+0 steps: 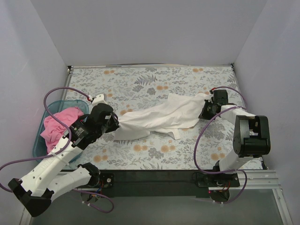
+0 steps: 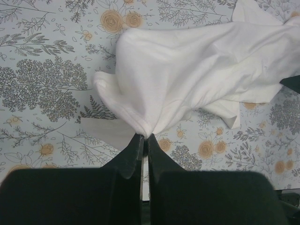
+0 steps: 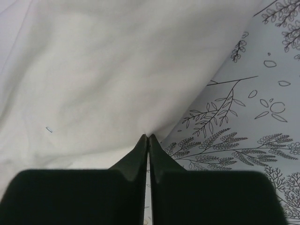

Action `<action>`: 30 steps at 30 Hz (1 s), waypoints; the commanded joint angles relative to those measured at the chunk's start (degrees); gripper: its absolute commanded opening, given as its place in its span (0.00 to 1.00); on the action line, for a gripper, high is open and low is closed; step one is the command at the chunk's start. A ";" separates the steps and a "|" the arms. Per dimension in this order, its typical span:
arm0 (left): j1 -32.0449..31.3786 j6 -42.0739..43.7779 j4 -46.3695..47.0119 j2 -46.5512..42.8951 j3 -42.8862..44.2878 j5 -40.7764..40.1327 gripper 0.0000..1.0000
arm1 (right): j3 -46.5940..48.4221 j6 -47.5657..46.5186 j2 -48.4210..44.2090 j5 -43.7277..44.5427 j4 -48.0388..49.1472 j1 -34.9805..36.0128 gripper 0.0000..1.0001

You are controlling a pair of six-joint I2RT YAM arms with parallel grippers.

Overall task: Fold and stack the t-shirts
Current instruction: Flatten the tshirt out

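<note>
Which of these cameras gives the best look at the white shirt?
The top view: the whole white shirt shows, spanning from left gripper to right gripper. The left wrist view shows one bunched end; the right wrist view only a close patch of cloth.

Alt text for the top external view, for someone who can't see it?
A white t-shirt stretches, rumpled, across a floral-patterned table, its left end pinched by the left gripper and its right end by the right gripper. A pink t-shirt sits bunched in a teal basket at the table's left edge.
</note>
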 commanded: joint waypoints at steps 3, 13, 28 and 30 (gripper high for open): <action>0.09 -0.07 -1.27 -1.61 0.97 -1.61 0.00 | 4.93 -1.17 -1.32 -0.11 -0.63 -0.18 0.01; 0.09 0.28 -1.80 -1.43 2.20 -2.41 0.00 | 34.98 -5.29 8.50 19.57 -23.91 15.62 0.01; 0.09 0.37 -1.01 -0.90 1.68 -1.17 0.00 | 23.60 -4.78 3.26 3.97 -12.35 11.52 0.48; 0.09 0.11 -0.66 -0.99 1.15 -1.00 0.00 | 22.18 -3.20 2.46 -1.39 -7.25 9.23 0.52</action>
